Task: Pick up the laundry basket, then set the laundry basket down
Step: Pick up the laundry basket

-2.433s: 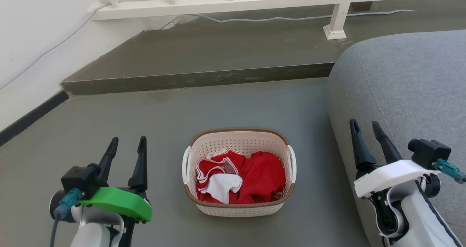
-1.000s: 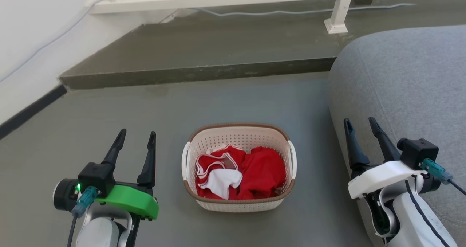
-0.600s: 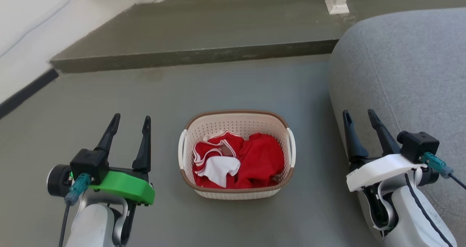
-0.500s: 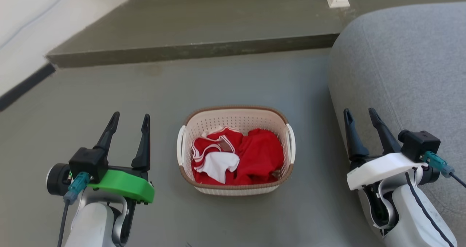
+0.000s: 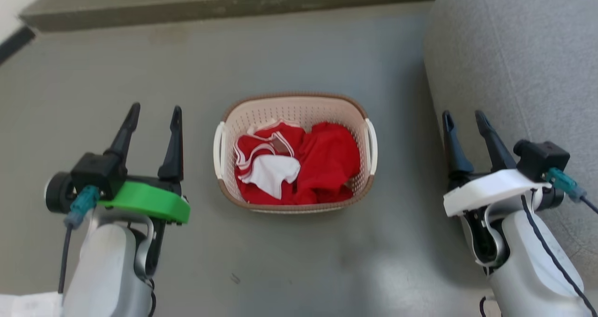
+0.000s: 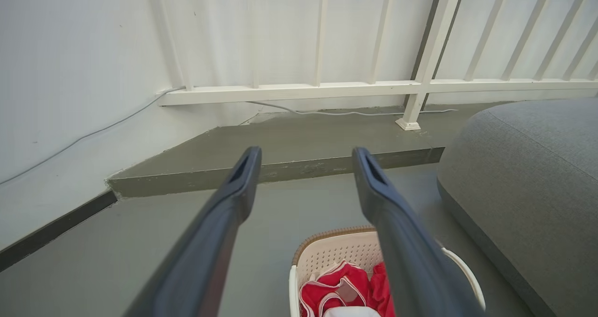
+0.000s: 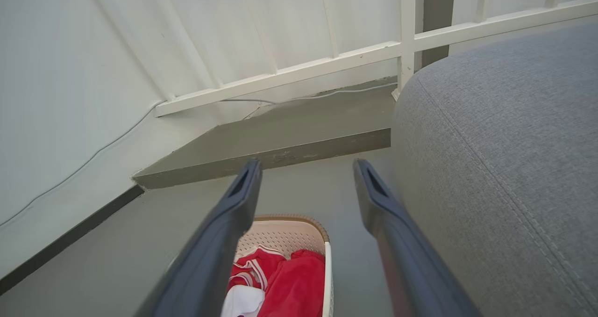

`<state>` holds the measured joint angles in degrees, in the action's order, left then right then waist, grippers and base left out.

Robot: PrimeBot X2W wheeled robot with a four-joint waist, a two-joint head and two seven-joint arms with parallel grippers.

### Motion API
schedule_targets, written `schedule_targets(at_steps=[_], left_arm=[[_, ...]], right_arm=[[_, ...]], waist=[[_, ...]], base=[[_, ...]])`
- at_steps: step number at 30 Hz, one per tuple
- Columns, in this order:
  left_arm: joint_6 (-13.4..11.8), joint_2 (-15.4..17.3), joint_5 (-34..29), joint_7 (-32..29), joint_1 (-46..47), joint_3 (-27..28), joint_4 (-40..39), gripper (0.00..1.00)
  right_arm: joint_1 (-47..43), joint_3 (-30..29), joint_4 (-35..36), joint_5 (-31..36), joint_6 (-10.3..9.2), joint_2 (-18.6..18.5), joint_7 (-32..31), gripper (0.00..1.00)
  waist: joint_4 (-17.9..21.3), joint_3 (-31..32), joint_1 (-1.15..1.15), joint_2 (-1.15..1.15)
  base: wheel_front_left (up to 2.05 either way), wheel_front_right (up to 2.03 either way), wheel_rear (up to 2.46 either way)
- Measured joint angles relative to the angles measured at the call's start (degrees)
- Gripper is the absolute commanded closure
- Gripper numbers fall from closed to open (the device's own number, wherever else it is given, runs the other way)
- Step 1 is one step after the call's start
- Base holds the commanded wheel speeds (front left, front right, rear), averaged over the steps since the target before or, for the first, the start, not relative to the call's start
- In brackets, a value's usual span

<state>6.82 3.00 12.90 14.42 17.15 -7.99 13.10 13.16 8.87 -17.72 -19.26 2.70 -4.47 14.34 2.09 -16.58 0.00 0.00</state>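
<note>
The laundry basket [image 5: 299,112] sits on the grey floor [image 5: 280,50] (red clothes [image 5: 327,162] inside), between the left gripper [image 5: 155,109] and the right gripper [image 5: 463,116], touching neither. Both have their fingers spread, holding nothing.

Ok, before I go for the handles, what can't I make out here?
- Head view: the laundry basket floor, covered by the red clothes.
- Left wrist view: the basket's near half, cut by the bottom edge; its right part behind a left gripper finger.
- Right wrist view: its left side, behind a right gripper finger.
</note>
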Motion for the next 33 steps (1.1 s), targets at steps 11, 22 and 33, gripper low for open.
schedule_targets(at_steps=[11, 22, 33], left_arm=[[0.23, 1.45, 0.42, 0.01, 7.1, -0.07, 3.05, 0.0], [0.31, 2.15, 2.64, 0.01, 14.21, -1.52, 10.92, 0.0], [0.32, 2.3, 6.59, -1.94, 23.78, -4.31, 20.13, 0.0]], right_arm=[[7.23, 0.22, -3.87, -0.47, 0.31, 0.77, 0.09, 0.0], [16.25, 1.93, -10.33, -1.48, 0.83, 0.93, 0.09, 0.0], [26.36, 4.08, -19.41, -1.58, 0.97, 0.88, -2.04, 0.0]], waist=[[0.87, -9.49, 0.0, 0.0], [1.21, -18.53, 0.01, 0.0], [0.9, -27.23, 0.01, 0.0]], base=[[0.0, 0.0, 0.0], [0.0, 0.0, 0.0], [0.0, 0.0, 0.0]])
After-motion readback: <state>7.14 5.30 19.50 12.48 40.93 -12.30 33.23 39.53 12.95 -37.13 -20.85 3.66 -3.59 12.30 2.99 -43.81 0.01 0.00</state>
